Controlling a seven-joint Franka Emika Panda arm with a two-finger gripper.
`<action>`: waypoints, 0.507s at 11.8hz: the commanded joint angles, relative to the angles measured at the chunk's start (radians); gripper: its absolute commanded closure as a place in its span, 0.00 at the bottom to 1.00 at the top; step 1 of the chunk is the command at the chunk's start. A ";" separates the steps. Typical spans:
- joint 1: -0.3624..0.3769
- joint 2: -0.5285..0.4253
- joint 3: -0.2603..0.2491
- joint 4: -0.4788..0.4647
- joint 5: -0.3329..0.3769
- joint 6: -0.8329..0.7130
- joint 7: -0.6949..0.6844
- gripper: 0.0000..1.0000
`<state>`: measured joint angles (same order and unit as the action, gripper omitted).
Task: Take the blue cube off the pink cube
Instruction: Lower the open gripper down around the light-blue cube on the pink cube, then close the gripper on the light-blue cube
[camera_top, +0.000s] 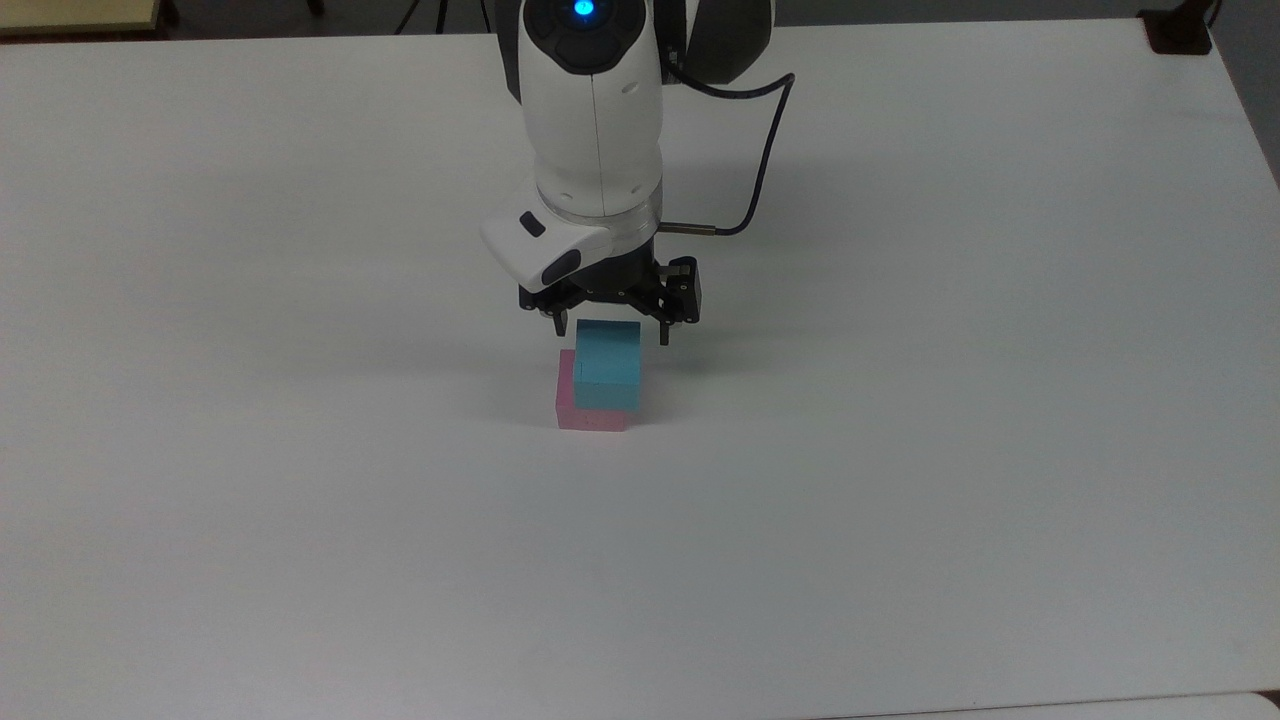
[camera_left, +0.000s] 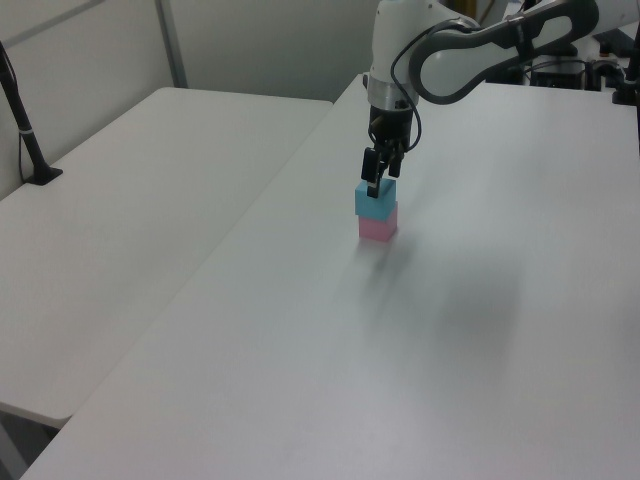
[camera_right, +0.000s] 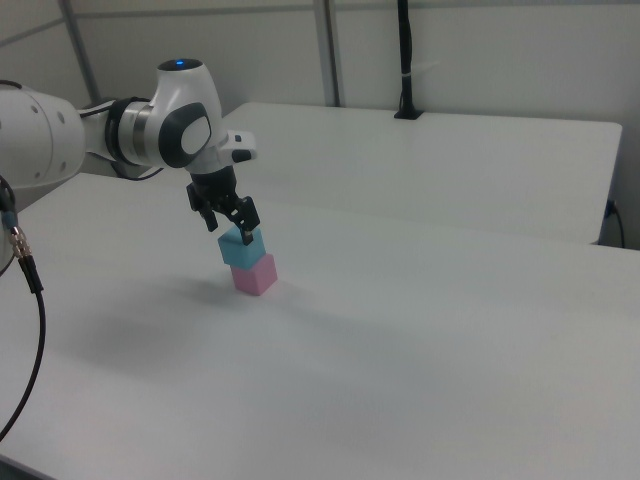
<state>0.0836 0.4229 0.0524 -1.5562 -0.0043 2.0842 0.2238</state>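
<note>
Blue cube sits on the pink cube mid-bench, my jaws apart just above it; looks light, stiff and matte, so I'd pinch its two opposite side faces.

White tabletop bearing a small matte light blue cube stacked on a small matte pale pink cube, offset toward the top view's right, with a black two-finger gripper spread open straddling the blue cube's far edge.
</note>
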 joint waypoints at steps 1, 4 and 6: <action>0.011 0.014 -0.002 0.008 -0.037 0.004 0.017 0.00; 0.027 0.025 0.001 0.008 -0.046 0.017 0.020 0.00; 0.030 0.028 0.001 0.008 -0.057 0.017 0.020 0.19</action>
<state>0.0992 0.4436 0.0553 -1.5541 -0.0358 2.0852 0.2238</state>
